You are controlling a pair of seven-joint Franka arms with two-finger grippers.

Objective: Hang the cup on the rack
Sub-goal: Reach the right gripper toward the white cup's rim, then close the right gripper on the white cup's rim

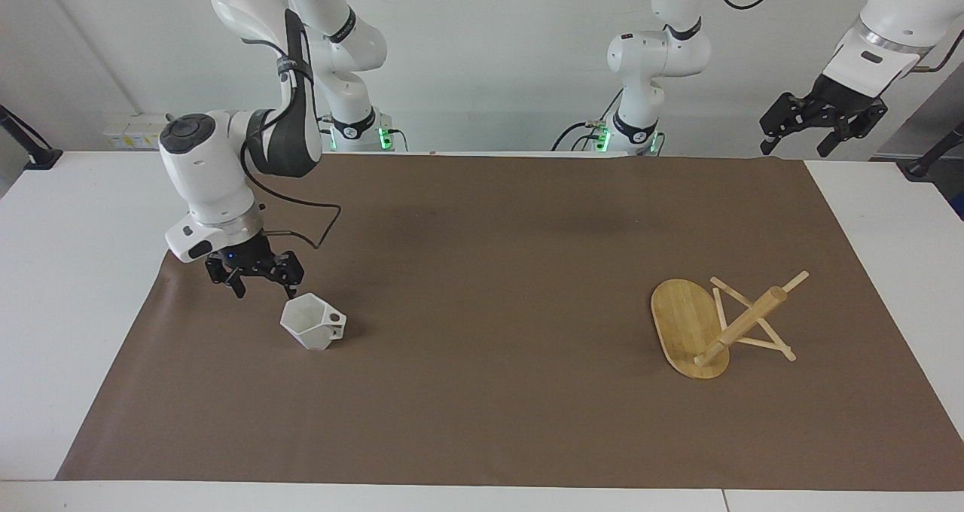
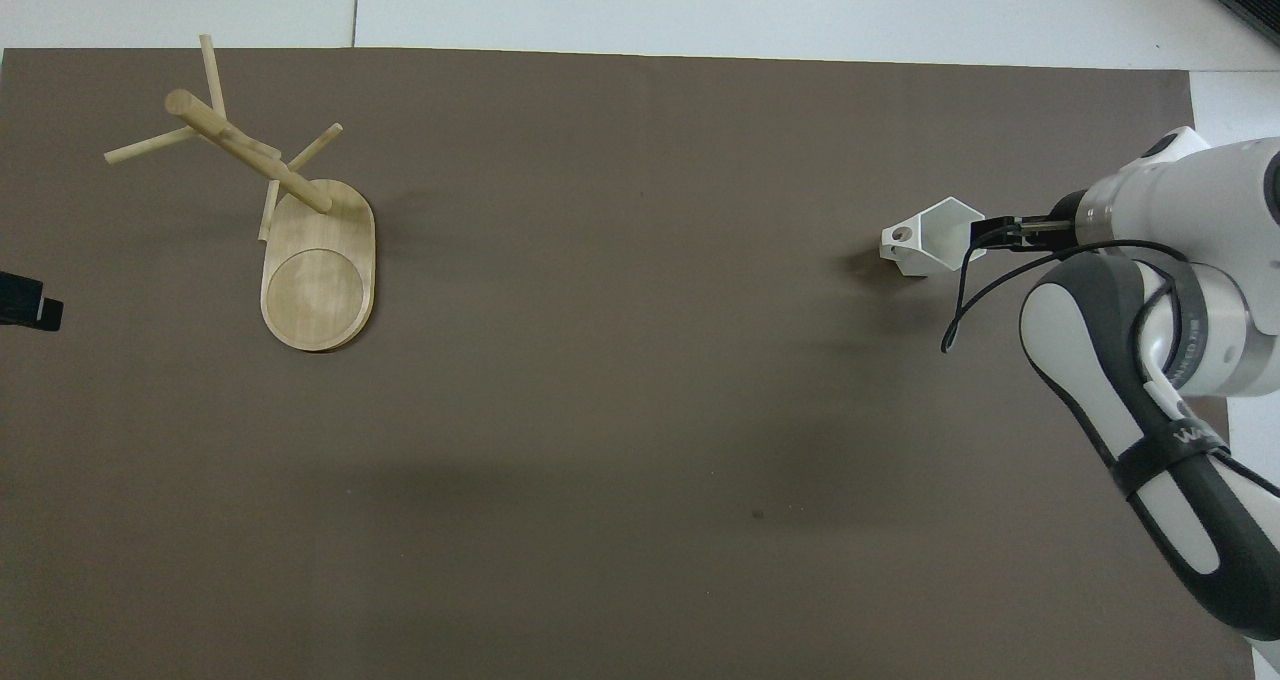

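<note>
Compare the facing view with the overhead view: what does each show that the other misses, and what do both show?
Only the facing view shows both arm bases, the wall, and the whole left gripper waiting open, raised over the table's edge at its own end. It also shows the right gripper above the brown mat, open, not touching the cup.

Only the overhead view shows the right gripper covering the rim of the cup's hexagonal opening.

Both show the cup upright, the rack standing toward the left arm's end, and the right arm reaching.
</note>
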